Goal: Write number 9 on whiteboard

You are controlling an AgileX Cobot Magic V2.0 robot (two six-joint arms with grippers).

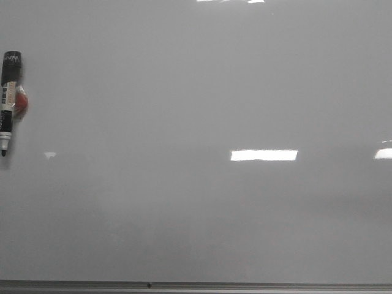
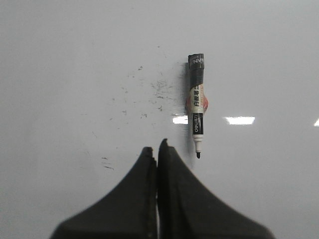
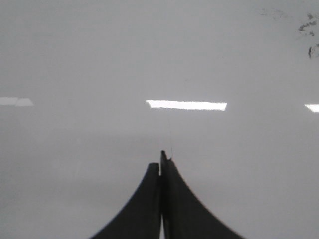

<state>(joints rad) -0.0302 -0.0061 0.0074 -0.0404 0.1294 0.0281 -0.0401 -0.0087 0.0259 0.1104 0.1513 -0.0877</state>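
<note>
The whiteboard [image 1: 196, 92] fills the front view, glossy pale grey, with a metal rail [image 1: 196, 285] along its lower edge. No number 9 shows on it. A black-and-white marker [image 1: 8, 101] hangs on the board at the far left, tip down, uncapped. It also shows in the left wrist view [image 2: 197, 107], a little beyond my left gripper [image 2: 155, 149], which is shut and empty. My right gripper [image 3: 160, 162] is shut and empty, facing bare board. Neither gripper shows in the front view.
Faint black smudges [image 2: 149, 92] mark the board beside the marker, and also show in the right wrist view [image 3: 306, 27]. Bright rectangular light reflections [image 1: 263, 155] lie across the board.
</note>
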